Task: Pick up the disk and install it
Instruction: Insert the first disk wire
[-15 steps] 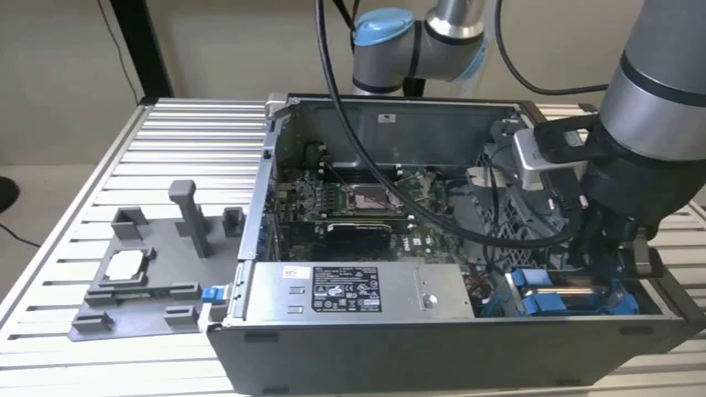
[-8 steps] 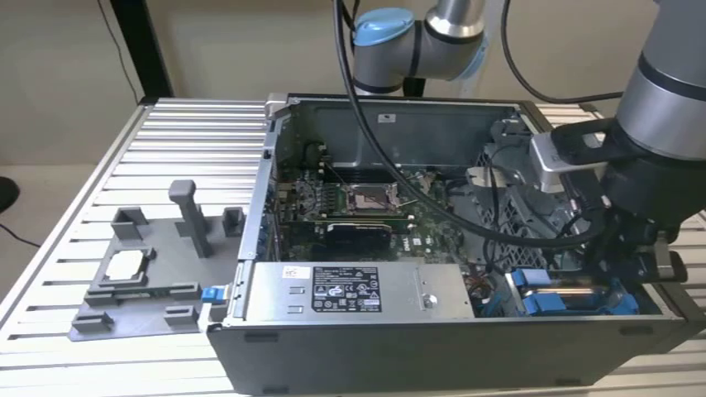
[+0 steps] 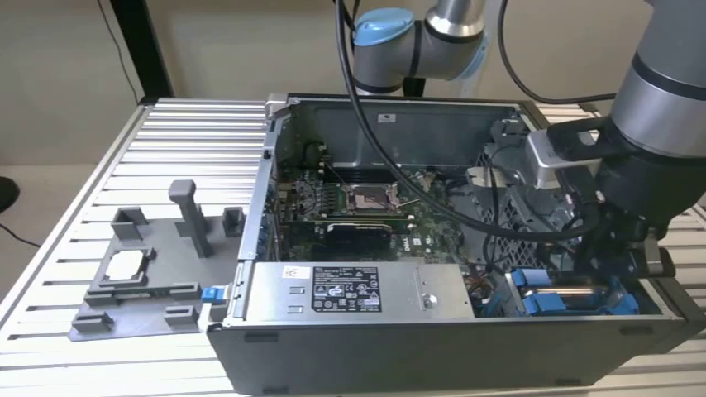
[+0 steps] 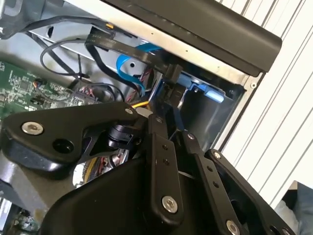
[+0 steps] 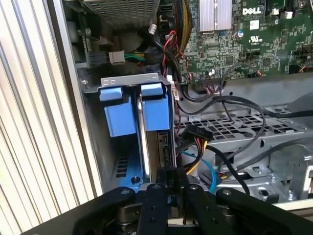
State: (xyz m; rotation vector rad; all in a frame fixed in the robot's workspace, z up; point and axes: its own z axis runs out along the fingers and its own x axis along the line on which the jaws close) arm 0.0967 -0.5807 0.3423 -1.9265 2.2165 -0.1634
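The disk (image 5: 164,147) stands on edge in the drive bay at the case's front corner, on the exterior view's right. Its blue bracket (image 5: 155,111) sits beside a second blue bracket (image 5: 117,115) in the neighbouring slot. My gripper (image 5: 170,185) reaches down into this bay, its two black fingers (image 5: 152,205) close together on the disk's near end. In the second wrist view the gripper (image 4: 171,128) points at the blue bracket (image 4: 198,87) under the case rim. The exterior view shows the gripper (image 3: 612,265) low inside the case, above the blue brackets (image 3: 543,299).
The open computer case (image 3: 441,347) holds a motherboard (image 3: 364,198), a grey power supply box (image 3: 342,289) and loose cables (image 5: 195,134) close to the bay. A perforated metal cage (image 5: 230,128) lies beside the bay. A grey fixture (image 3: 144,285) with a small silver chip (image 3: 124,265) sits on the table.
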